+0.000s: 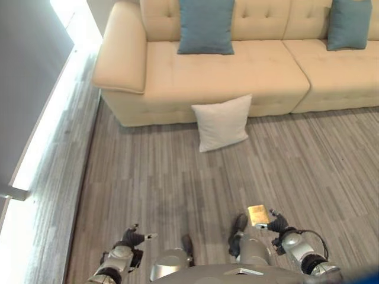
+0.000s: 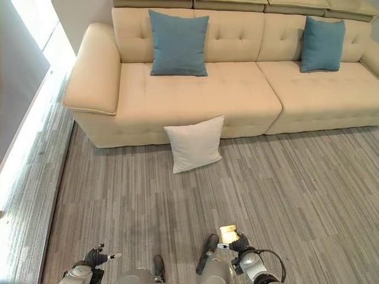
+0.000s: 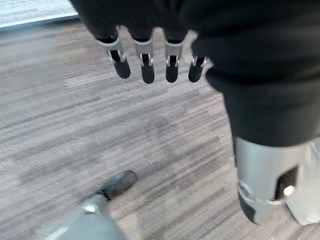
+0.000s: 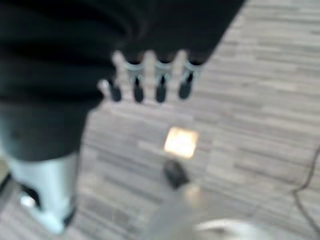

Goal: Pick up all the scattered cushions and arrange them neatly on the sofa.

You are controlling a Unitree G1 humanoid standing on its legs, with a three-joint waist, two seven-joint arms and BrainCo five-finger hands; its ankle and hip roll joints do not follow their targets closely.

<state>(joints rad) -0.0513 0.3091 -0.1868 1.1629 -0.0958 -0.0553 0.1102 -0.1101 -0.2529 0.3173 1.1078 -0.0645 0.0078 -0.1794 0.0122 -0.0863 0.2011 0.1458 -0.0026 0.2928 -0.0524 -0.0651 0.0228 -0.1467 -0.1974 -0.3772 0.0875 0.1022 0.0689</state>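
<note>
Floor: grey striped carpet.
Sofa: two blue cushions upright on it.
White cushion: on floor, leaning against sofa front.
Hands: left hand and right hand low, relaxed, empty.
Risk: one-handed grab may let the soft cushion sag and slip.

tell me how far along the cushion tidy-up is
Done: two blue cushions already stand upright against the sofa backrest, one on the left seat, one further right. In hand: nothing; the left hand and right hand hang open above the floor. Left: the white cushion sits on the floor, leaning against the sofa front, to be picked up and placed on the seat.
</note>
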